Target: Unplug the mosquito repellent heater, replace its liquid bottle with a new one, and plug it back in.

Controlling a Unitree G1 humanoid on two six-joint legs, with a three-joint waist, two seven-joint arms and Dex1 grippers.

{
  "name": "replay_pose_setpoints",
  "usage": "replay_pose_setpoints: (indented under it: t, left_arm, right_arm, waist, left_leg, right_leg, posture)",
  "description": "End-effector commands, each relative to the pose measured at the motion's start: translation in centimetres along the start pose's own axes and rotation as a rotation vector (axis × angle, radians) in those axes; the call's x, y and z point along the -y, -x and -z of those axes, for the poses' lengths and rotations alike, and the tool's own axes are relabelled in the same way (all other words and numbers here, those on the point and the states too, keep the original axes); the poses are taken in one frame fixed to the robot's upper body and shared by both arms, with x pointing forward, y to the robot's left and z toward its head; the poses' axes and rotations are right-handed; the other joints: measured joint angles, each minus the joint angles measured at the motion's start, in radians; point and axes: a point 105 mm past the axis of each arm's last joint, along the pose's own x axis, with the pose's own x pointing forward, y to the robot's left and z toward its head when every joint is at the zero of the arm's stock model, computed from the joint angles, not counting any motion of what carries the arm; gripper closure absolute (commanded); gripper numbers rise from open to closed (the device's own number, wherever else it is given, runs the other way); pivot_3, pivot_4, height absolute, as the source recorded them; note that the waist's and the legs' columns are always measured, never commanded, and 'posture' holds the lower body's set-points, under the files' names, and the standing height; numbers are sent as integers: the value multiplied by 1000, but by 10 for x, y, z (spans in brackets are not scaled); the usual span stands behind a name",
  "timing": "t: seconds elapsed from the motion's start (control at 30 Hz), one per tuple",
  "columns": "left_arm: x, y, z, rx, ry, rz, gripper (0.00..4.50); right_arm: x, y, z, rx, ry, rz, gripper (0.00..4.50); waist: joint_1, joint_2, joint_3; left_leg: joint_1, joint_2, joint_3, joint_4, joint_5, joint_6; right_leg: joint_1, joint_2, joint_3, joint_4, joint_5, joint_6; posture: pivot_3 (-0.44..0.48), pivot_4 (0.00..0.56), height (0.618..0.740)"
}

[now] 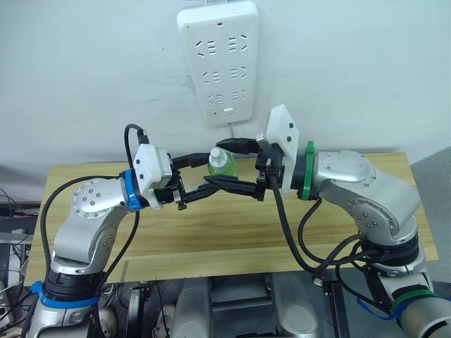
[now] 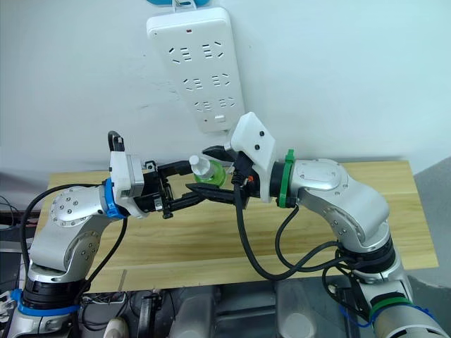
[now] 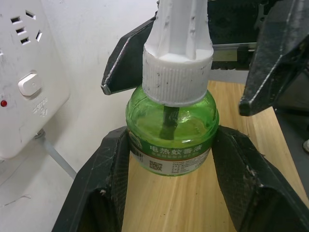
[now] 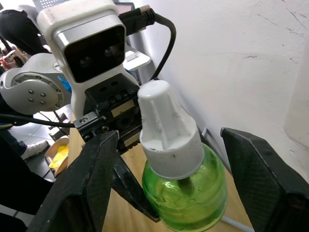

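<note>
new bottle (image 3: 170, 125) held in mid-air above the counter (image 1: 232, 232), below the power strip (image 1: 218, 60). left claw (image 1: 203, 176) clamps its green body so the cap is exposed. right claw (image 1: 236, 167) open, straddling the cap, likely to unscrew it.

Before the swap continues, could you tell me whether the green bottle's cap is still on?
On: the green bottle wears its white cap.

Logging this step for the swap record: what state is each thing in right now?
New bottle: capped, upright, held above the table.
Left hand: shut on the bottle's body.
Right hand: open, fingers either side of the bottle, apart from it.
Power strip: on the wall, sockets empty.
</note>
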Motion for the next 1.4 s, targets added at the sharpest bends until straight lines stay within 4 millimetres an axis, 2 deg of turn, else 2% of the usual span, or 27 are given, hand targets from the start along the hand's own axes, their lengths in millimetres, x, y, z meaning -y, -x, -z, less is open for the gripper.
replay_pose_setpoints:
  t: [0.03, 0.33, 0.43, 0.6, 0.63, 1.4]
  left_arm:
    - [2, 1, -12, 36, -28, 4, 2308]
    - [1, 2, -10, 25, -41, -2, 2308]
    - [2, 2, -10, 24, -40, 1, 2308]
    - [1, 2, -11, 27, -40, 4, 2308]
    - [1, 2, -11, 27, -39, 6, 2308]
    - [0, 1, -9, 13, 35, 116, 2308]
  right_arm:
    - [-6, 2, -13, 43, 47, -15, 931]
    - [-4, 1, -14, 45, 45, -9, 931]
    - [-4, 0, -14, 43, 45, -10, 1549]
    - [-6, -1, -13, 42, 46, -29, 3258]
    - [-7, -1, -14, 43, 48, -36, 3350]
    - [-34, -2, -28, 136, 122, -270, 3350]
  waist:
    - [0, 0, 0]
    - [0, 0, 0]
    - [0, 0, 0]
    - [0, 0, 0]
    - [0, 0, 0]
    - [0, 0, 0]
  left_leg:
    - [0, 0, 0, 0, 0, 0]
    - [0, 0, 0, 0, 0, 0]
    - [0, 0, 0, 0, 0, 0]
    - [0, 0, 0, 0, 0, 1]
    - [0, 0, 0, 0, -1, 1]
    - [0, 0, 0, -1, -1, 2]
  right_leg:
    - [0, 0, 0, 0, 0, 0]
    - [0, 0, 0, 0, 0, 0]
    - [0, 0, 0, 0, 0, 0]
    - [0, 0, 0, 0, 0, 0]
    - [0, 0, 0, 0, 0, 0]
    - [0, 0, 0, -1, 0, 0]
  posture:
    - [-166, 450, 730]
    - [-164, 450, 730]
    - [-162, 451, 730]
    - [-161, 452, 730]
    - [-161, 452, 730]
    - [-165, 450, 730]
